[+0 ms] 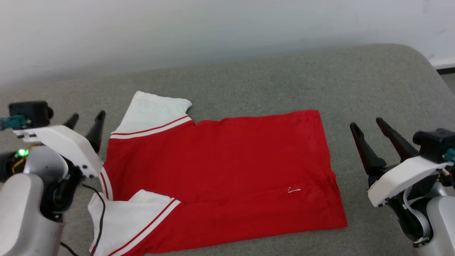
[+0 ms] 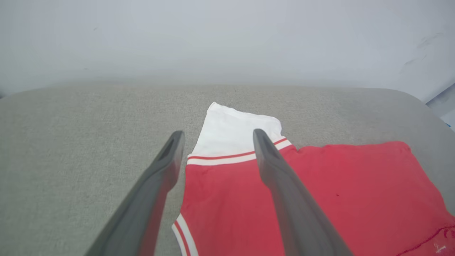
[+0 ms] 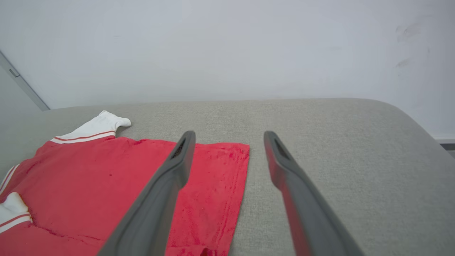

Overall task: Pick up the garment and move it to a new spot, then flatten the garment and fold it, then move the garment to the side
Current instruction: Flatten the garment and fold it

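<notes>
**Shirt flat, fold prob. begun**

The shirt [image 1: 220,167] lies mid-scene on the grey pad [image 1: 249,81], sleeves left, hem right. Near edge looks turned over w/ the near sleeve on top, so I'd judge it moved, flattened, maybe one fold in. More folding + the shift aside are left.

My left gripper [image 1: 88,115] and right gripper [image 1: 366,123] sit off each end, both spread wide, holding nothing.

L wrist cam frames the far sleeve, R wrist cam the hem edge. Head cam adds the whole near sleeve.
</notes>
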Motion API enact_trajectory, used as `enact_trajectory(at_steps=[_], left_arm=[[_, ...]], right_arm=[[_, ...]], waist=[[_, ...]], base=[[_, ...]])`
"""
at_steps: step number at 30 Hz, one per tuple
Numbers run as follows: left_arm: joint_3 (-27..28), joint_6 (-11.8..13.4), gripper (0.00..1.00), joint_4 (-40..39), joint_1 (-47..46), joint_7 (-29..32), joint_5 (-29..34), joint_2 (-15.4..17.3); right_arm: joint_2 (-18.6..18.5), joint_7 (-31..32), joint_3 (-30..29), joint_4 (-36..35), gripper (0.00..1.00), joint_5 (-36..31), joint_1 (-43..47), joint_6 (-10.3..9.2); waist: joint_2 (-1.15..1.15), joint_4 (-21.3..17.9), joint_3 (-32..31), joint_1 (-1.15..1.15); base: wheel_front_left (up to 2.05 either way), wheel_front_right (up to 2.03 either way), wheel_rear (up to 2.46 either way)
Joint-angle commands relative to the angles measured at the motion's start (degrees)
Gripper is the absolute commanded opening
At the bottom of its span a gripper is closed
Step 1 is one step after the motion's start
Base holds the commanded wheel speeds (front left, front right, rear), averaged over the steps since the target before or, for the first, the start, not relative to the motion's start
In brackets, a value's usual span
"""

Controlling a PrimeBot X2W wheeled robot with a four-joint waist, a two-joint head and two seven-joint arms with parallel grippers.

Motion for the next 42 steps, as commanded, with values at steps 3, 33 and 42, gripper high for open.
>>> enact_trajectory(at_steps=[3, 33, 42], left_arm=[[0.7, 0.3, 1.0, 1.7, -5.3, -2.8, 1.5, 0.5], [-5.1, 2.3, 1.0, 14.2, -32.4, 44.0, -1.5, 15.6], [-5.7, 3.6, 0.0, 15.7, -26.2, 46.0, -4.4, 12.7]], right_arm=[[0.9, -1.2, -0.6, -2.5, 1.0, -1.2, -2.1, -0.02], [4.7, -3.9, -0.3, -9.6, 1.0, 0.6, -7.8, -0.02], [2.4, -0.7, 0.0, -8.0, 1.0, 3.9, -8.5, -0.03]], waist=[[0.0, -3.0, 5.6, 0.0], [0.0, -15.1, 28.5, 0.0], [0.0, -15.4, 28.9, 0.0]], base=[[0.0, 0.0, 0.0], [0.0, 0.0, 0.0], [0.0, 0.0, 0.0]])
